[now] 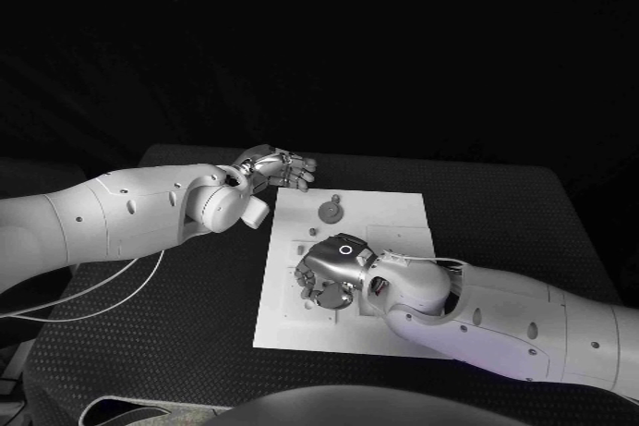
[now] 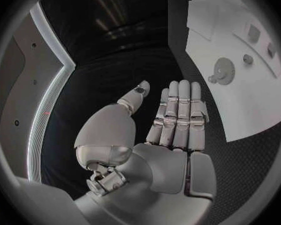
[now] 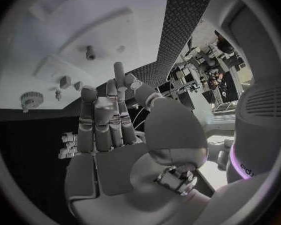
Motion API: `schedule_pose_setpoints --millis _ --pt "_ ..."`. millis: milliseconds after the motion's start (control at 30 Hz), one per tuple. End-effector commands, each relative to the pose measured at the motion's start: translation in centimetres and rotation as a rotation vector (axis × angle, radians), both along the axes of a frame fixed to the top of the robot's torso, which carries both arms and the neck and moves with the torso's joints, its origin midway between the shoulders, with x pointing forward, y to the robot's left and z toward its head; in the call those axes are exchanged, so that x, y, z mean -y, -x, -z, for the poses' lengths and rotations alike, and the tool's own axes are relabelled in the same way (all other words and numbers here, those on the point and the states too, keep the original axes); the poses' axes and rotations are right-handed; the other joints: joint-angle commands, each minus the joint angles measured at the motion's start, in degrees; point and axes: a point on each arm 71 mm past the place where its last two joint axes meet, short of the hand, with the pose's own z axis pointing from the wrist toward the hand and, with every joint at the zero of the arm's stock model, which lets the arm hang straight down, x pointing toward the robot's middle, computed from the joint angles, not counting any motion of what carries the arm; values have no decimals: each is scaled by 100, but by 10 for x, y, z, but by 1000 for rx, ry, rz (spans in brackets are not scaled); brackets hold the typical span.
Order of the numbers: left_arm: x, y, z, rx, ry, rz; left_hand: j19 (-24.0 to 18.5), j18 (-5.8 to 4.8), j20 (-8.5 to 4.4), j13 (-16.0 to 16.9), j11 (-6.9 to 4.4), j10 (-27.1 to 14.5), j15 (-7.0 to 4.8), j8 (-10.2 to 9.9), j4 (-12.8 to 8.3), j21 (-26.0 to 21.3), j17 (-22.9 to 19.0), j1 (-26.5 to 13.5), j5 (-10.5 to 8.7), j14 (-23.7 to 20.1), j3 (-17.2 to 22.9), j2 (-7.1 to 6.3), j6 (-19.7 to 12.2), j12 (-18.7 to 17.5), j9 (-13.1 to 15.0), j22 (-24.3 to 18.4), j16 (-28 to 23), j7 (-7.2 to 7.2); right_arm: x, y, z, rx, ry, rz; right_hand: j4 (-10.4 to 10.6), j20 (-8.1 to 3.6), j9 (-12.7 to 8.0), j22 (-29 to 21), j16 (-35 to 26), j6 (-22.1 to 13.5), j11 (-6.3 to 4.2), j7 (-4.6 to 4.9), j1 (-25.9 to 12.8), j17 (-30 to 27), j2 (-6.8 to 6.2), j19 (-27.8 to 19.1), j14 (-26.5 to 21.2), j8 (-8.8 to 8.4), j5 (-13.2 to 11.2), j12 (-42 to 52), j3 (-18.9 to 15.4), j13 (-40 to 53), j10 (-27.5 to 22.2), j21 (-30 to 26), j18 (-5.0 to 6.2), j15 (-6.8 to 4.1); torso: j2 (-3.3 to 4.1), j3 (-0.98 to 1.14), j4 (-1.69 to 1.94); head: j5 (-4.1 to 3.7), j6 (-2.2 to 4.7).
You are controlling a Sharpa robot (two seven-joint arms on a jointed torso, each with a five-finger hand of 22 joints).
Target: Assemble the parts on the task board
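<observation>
Silver and jointed, the left hand [image 1: 277,170] hovers over the dark counter [image 1: 160,352] just beside the far left corner of the task board [image 1: 386,213]; in its wrist view its fingers [image 2: 178,110] lie straight and side by side, the thumb a little apart, holding nothing. The task board is a flat white plate in the middle of the counter, whose surface is finely dotted; a grey toothed gear part [image 1: 331,207] lies on its far side; small square and round parts [image 3: 64,81] stand further along. The right hand [image 1: 333,271] rests palm-down over the board's near half; its fingers [image 3: 100,115] are close together, slightly curled; whether they hold a part I cannot tell.
</observation>
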Motion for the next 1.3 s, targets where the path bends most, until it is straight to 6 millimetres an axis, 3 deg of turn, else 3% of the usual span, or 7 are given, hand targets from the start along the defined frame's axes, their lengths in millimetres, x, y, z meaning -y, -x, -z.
schedule_pose_setpoints --millis 33,433,733,1300 --pt "4 0 -2 7 10 22 32 -25 -6 -9 34 6 16 -11 9 -13 9 24 31 25 -18 49 -6 -34 -10 -5 -19 34 0 1 5 -5 19 -16 13 -12 11 68 26 33 6 -1 27 -9 17 27 6 17 19 18 8 12 24 36 179 -38 -1 4 0 -24 -13" --pt "4 0 -2 6 10 24 31 -26 -5 -11 34 7 17 -13 7 -13 10 26 31 25 -19 49 -6 -36 -12 -8 -21 35 1 0 10 -1 40 -17 10 -15 17 67 25 30 4 -1 31 -10 14 26 5 17 19 17 14 15 22 35 179 -40 -1 5 -5 -55 -17" --pt "4 0 -1 5 9 24 30 -26 -5 -13 35 6 17 -14 7 -13 11 26 31 25 -21 49 -6 -38 -13 -9 -23 35 2 2 12 -17 53 -22 10 -16 21 66 23 31 3 -1 31 -11 9 25 5 18 19 17 17 18 24 33 179 -41 -3 3 -6 -19 -36" --pt "4 0 -1 4 10 25 29 -26 -5 -16 35 7 18 -16 6 -13 12 30 31 25 -22 52 -6 -41 -16 -12 -27 36 1 1 17 -14 86 -22 10 -17 28 65 19 32 1 -3 31 -13 6 22 2 19 19 18 23 24 28 31 179 -43 -1 1 -6 -40 -44"
